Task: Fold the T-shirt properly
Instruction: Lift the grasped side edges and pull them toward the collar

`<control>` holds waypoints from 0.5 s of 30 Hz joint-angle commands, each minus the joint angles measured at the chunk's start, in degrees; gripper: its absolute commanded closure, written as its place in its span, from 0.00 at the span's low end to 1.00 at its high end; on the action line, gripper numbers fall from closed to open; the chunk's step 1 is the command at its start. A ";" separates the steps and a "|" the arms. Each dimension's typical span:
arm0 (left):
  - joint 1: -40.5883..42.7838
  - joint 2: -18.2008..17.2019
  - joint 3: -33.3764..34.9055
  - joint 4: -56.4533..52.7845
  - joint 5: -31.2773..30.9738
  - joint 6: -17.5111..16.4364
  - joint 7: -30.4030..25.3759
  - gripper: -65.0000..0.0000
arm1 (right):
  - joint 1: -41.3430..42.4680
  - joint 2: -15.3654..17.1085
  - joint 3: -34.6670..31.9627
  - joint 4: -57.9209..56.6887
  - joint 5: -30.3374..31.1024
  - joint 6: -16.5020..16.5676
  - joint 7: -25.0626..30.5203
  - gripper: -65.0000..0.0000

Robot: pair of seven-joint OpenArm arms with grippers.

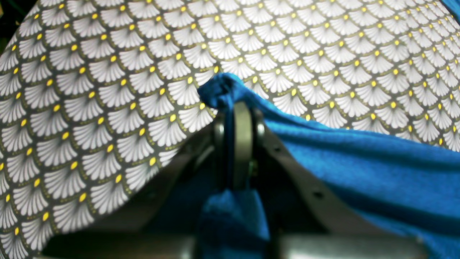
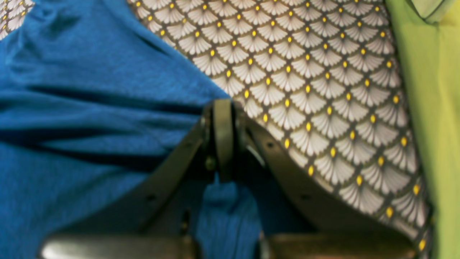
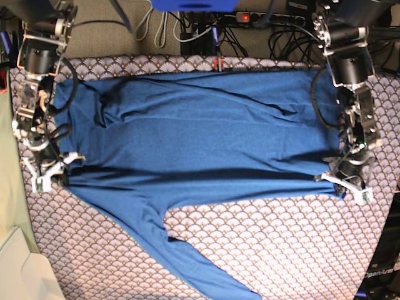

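Note:
The T-shirt (image 3: 200,137), plain medium blue, lies stretched wide across the table, with one long sleeve (image 3: 187,256) trailing toward the front edge. My left gripper (image 3: 342,182) is at the shirt's right front corner, shut on a bunched fold of the blue fabric (image 1: 222,90) that pokes out past its fingertips (image 1: 242,118). My right gripper (image 3: 53,170) is at the left front corner, shut on the shirt's edge (image 2: 201,104). The cloth (image 2: 90,108) runs away from it in long taut creases. A lifted fold line spans the shirt between the two grippers.
A scale-patterned tablecloth (image 3: 281,244) covers the table. A yellow-green sheet (image 2: 431,108) lies along the left side, with a pale box (image 3: 25,269) at the front left. Cables and a power strip (image 3: 250,15) run behind the table's far edge.

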 commanded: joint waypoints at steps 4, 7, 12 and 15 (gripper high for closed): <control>-1.39 -0.86 -0.09 1.12 -0.14 0.02 -1.33 1.00 | 0.40 0.99 2.65 1.04 0.69 -0.15 1.67 1.00; -1.39 -1.57 -0.17 1.82 -0.32 -0.07 1.57 1.00 | 0.23 0.90 3.26 1.04 0.69 -0.15 1.67 1.00; -1.39 -1.65 -1.40 7.54 -6.47 -0.07 10.27 1.00 | 0.23 0.99 3.26 1.13 0.69 -0.15 1.67 1.00; -1.30 -1.74 -1.40 9.56 -9.55 -0.07 14.49 1.00 | 0.23 0.99 3.26 2.10 0.69 -0.15 1.67 1.00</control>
